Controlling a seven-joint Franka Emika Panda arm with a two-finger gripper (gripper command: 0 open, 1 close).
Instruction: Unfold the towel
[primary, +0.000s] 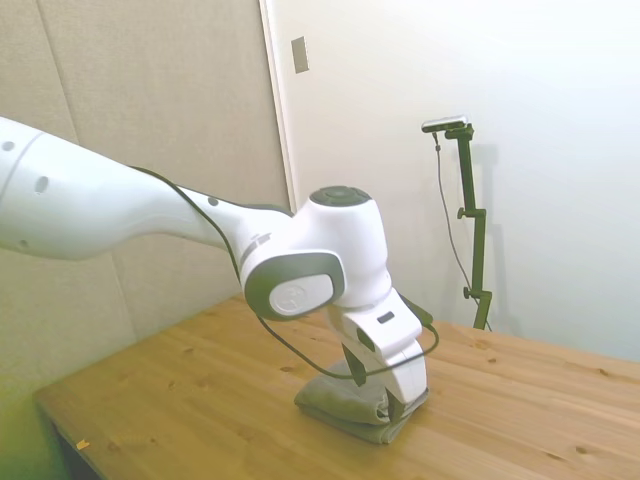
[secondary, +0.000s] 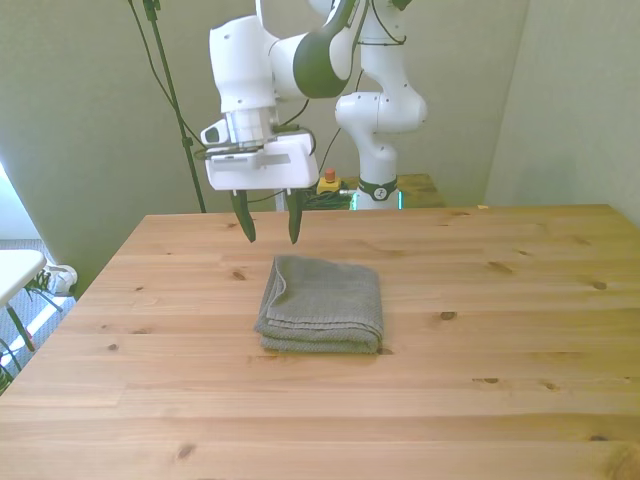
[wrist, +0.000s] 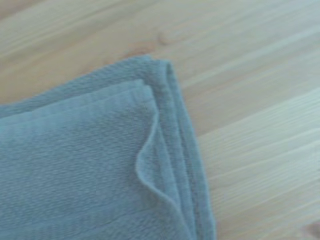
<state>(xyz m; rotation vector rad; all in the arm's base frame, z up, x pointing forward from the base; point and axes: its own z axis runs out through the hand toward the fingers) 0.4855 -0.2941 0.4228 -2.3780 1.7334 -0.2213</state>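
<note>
The towel (secondary: 322, 305) is a grey-taupe terry cloth, lying folded into a thick square near the middle of the wooden table (secondary: 500, 380). My gripper (secondary: 270, 229) hangs open just above the table, over the towel's edge on the front view's left, holding nothing. In the side view the towel (primary: 350, 402) lies partly behind the wrist and hand. The wrist view shows the towel (wrist: 90, 165) from close up, with its stacked layers meeting at a corner and a loose top edge curling along one side.
Bare wood surrounds the towel on all sides. A wall stands behind the table in the side view. A small yellow and red object (secondary: 327, 181) sits by the robot's base beyond the table's far edge.
</note>
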